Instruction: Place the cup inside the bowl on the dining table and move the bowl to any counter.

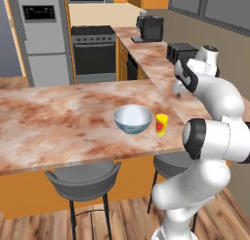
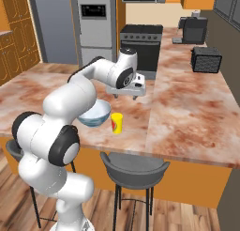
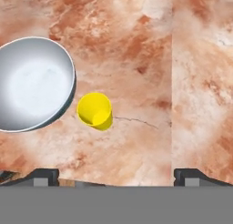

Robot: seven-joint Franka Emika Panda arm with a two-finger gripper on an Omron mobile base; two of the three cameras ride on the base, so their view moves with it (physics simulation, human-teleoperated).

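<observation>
The pale blue-white bowl (image 1: 133,119) sits upright on the marbled dining table (image 1: 53,122), near its front edge, and holds nothing. The small yellow cup (image 1: 161,124) with a red mark stands upright just beside it on the tabletop, also holding nothing as seen from the hand view, where cup and bowl rim look nearly touching. The gripper (image 2: 136,91) hangs above the table nearer the front edge than they are, jaws spread wide, gripping nothing.

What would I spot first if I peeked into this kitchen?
The big white robot arm, reaching over the marbled dining table, its open gripper up in the air. Below it sits a shiny pale bowl, with a little yellow cup upright right beside it.
</observation>
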